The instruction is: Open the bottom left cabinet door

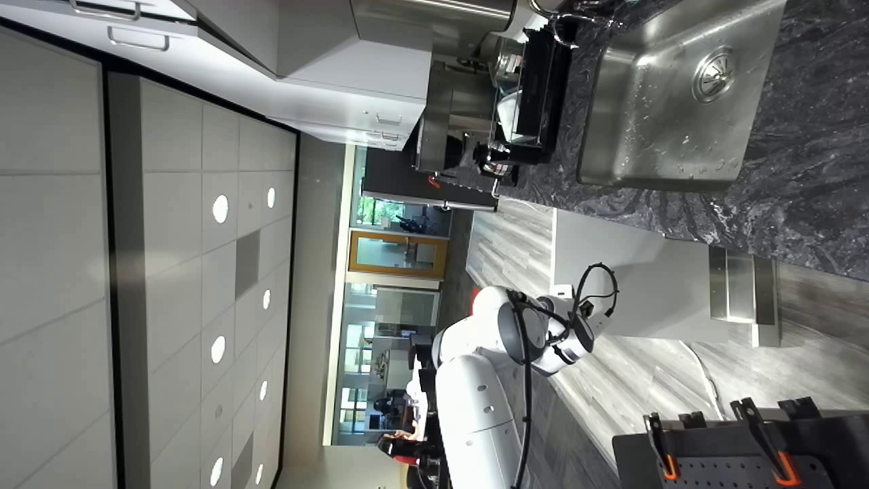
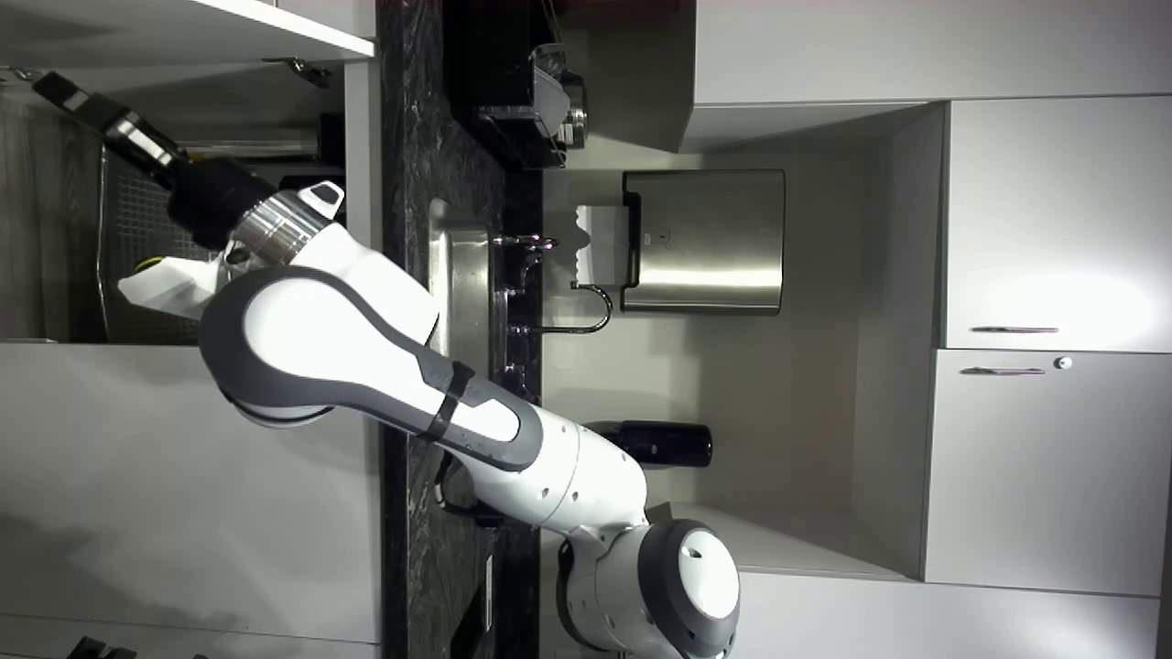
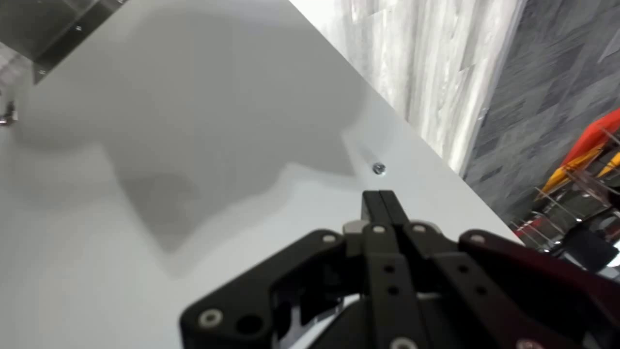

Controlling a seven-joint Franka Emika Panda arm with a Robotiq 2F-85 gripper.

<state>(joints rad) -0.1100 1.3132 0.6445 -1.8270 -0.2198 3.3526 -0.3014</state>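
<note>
— Where is the cupboard door (image 1: 658, 285)?
— It's wide open. In both exterior views it sticks out below the edge of the dark stone desk (image 1: 808, 156). The neighbour door (image 2: 183, 476) is closed.
— And the fingers (image 3: 373, 206)?
— They're squeezed together, tip beside tip. In the wrist view they are in front of the door's plain grey side, near a little shiny round bit (image 3: 379, 168).
— Are they touching the door?
— I can't tell.
— What about the arm (image 2: 549, 458)?
— It's big and white and bent. In an exterior view it reaches down in front of the open cupboard (image 2: 363, 165), with the fingers at its low end.
— What's up on the desk?
— A silver sink (image 1: 652, 129) is set into it, and a black rack (image 1: 551, 81) stands near the sink.
</note>
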